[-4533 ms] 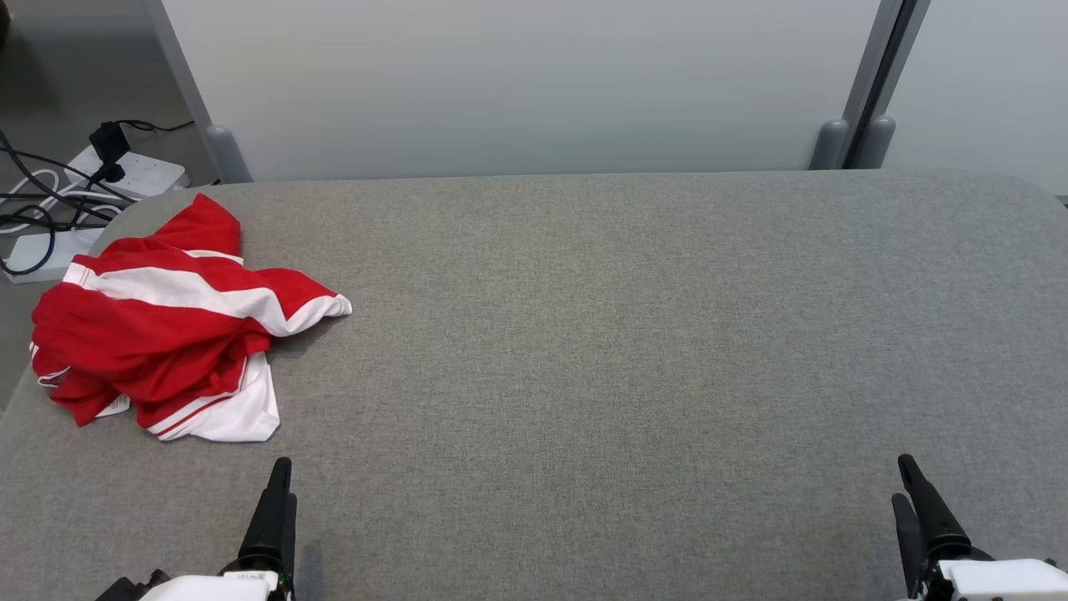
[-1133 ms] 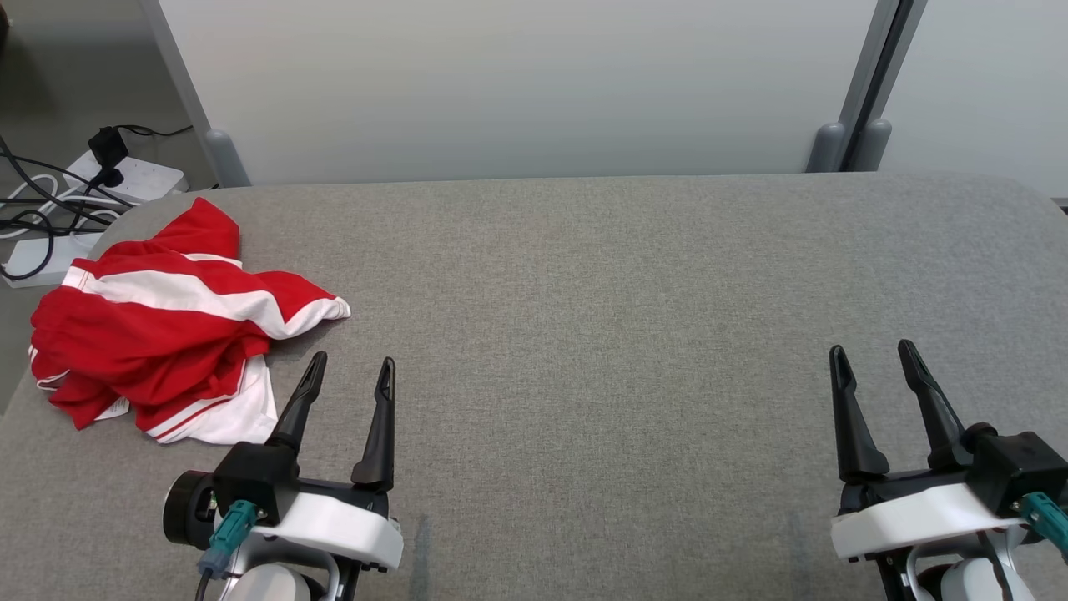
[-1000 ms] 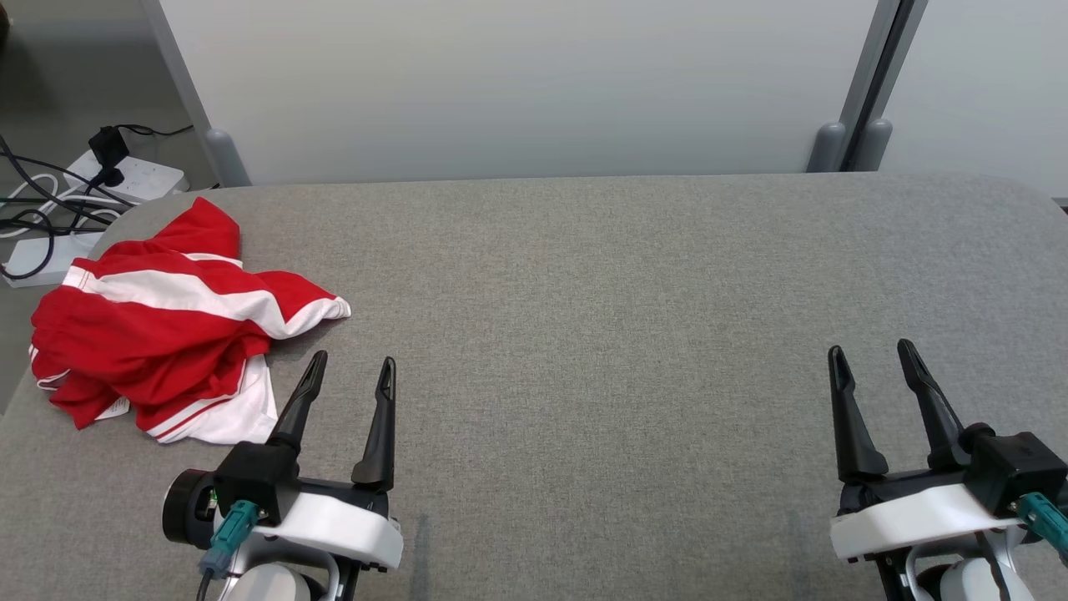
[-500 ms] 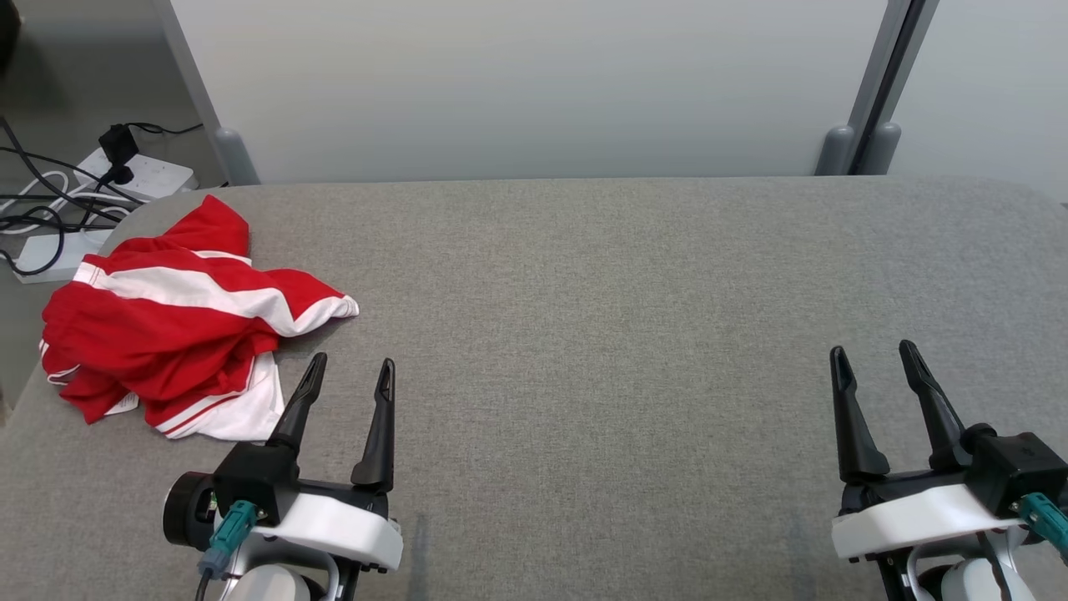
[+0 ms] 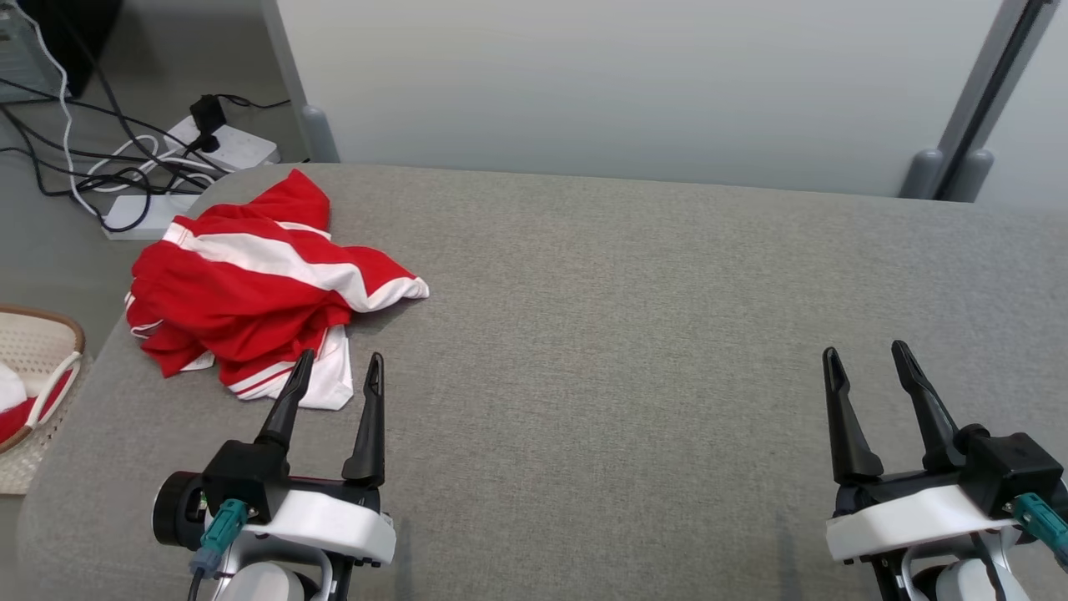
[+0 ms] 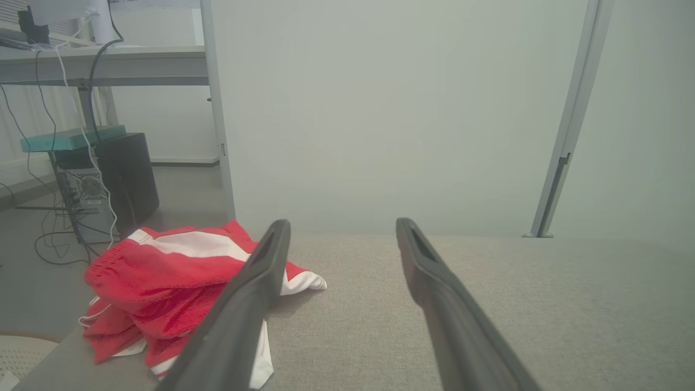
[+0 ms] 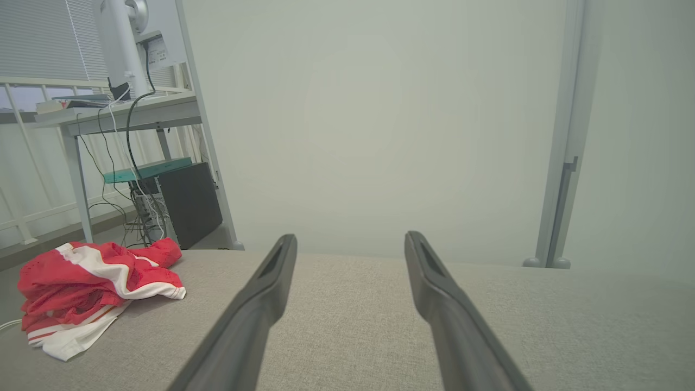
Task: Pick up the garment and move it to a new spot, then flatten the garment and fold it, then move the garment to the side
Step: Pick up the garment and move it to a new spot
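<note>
The garment (image 5: 250,292) is a crumpled red piece with white stripes, lying near the table's far left corner; it also shows at the left in the left wrist view (image 6: 168,282) and the right wrist view (image 7: 87,288). My left gripper (image 5: 338,363) hovers open just in front of its white hem, with one fingertip (image 5: 304,361) overlapping the cloth's edge in the head view. My right gripper (image 5: 863,352) stands open over bare table at the lower right, far from the cloth. In each wrist view the two fingers are spread with nothing between them.
The grey fabric table (image 5: 634,317) stretches right of the garment. A woven basket (image 5: 33,351) with red and white cloth sits on the floor at the left. Power strips and cables (image 5: 167,159) lie beyond the table's left corner. A pale partition wall (image 5: 634,83) backs the table.
The head camera has turned left, so the whole scene slid right and the basket came into view. The left gripper now stands higher above the table. Both grippers stay open.
</note>
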